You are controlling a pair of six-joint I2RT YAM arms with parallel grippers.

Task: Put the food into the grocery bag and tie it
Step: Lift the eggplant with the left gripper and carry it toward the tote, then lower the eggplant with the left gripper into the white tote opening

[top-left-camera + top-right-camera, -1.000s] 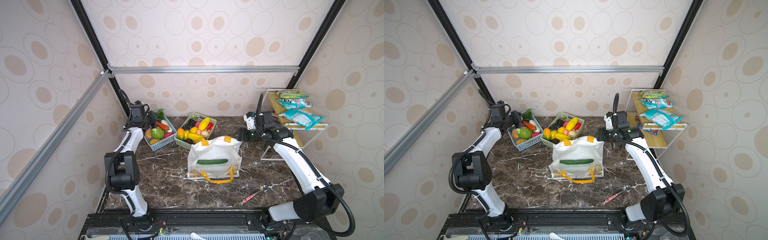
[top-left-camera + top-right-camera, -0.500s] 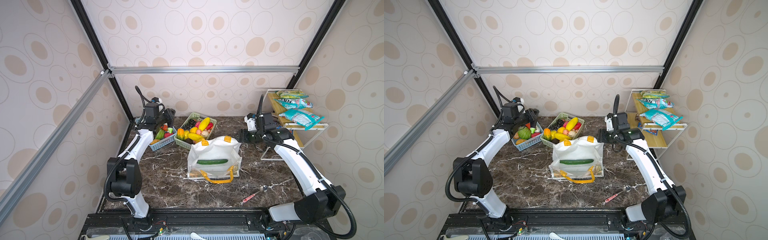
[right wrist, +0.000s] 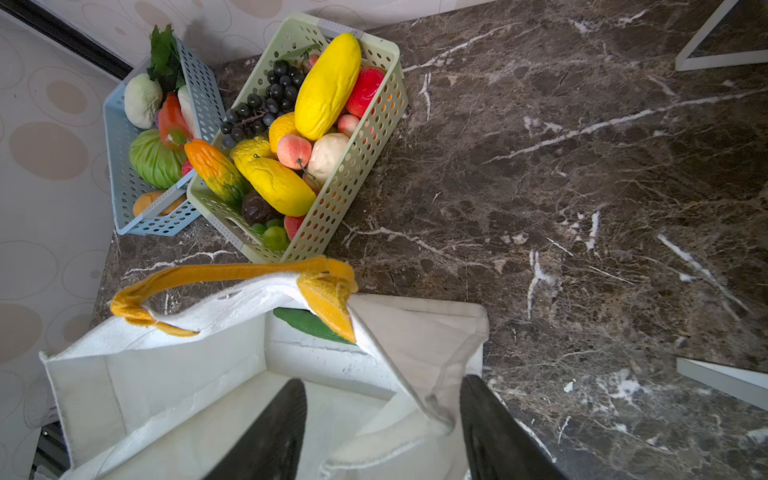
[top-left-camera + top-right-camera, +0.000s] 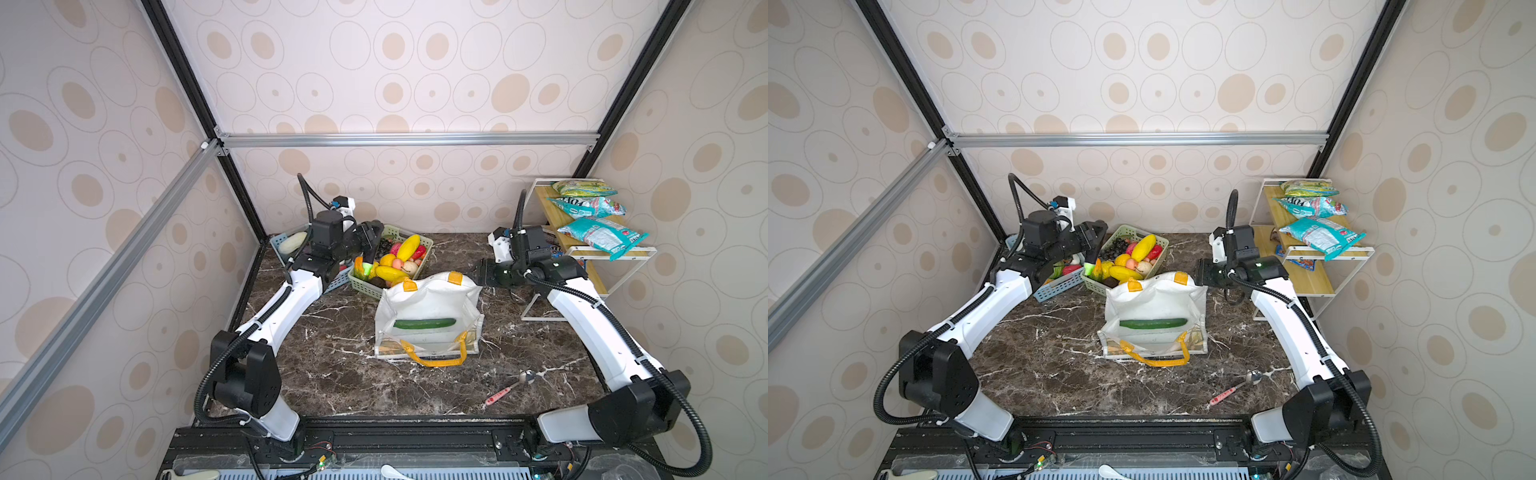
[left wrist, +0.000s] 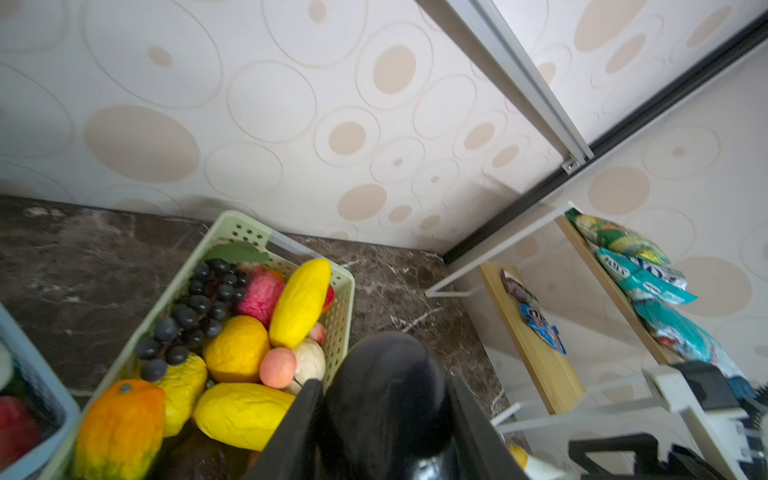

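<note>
The grocery bag is stiff, matt white cloth with woven yellow handles. The green basket and blue basket are perforated plastic. The tabletop looks like polished dark marble.

You see the left gripper at the bottom centre of the frame, jaws pressed against both sides of a dark eggplant. Left of it sits the green basket, piled with grapes, a gourd and yellow fruit. A blue basket clips the left edge. The shelf with packets fills the right.
</note>
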